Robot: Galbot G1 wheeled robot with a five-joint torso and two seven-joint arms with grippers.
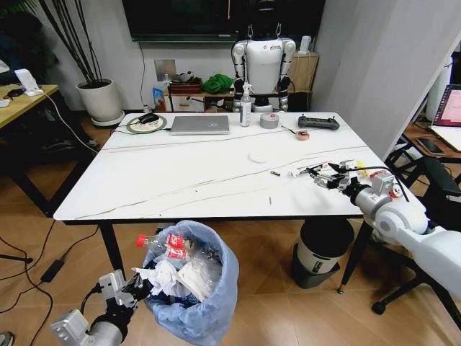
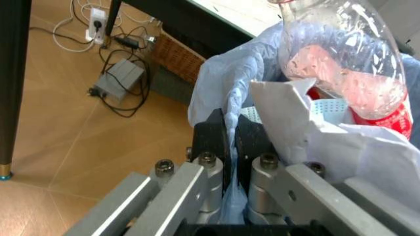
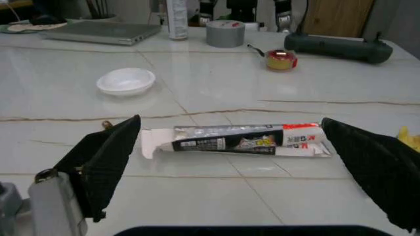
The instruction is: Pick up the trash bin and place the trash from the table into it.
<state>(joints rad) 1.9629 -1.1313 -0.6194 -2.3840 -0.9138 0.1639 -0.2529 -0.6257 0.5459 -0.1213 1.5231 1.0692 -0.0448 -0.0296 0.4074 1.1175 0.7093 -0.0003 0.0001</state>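
Trash bin [image 1: 209,303] base cut off; wrapper [image 3: 239,141] print illegible.

We see wood-tone floor [image 1: 43,238], cables [image 1: 29,259] trailing over it; white wall [image 1: 382,65] at right, dark screen [image 1: 187,18] mounted on far wall; potted plant [image 1: 99,97] in white pot at left; wooden desk [image 1: 18,104] far left; low shelf [image 1: 194,97] behind; black chair [image 1: 432,187] at right

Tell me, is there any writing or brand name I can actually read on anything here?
None reads clearly.
Flattened wrapper between the open right gripper fingers: black and red print, too blurred.
Bottle in the trash bin: red label, unreadable.
Small red tape roll: label too small.
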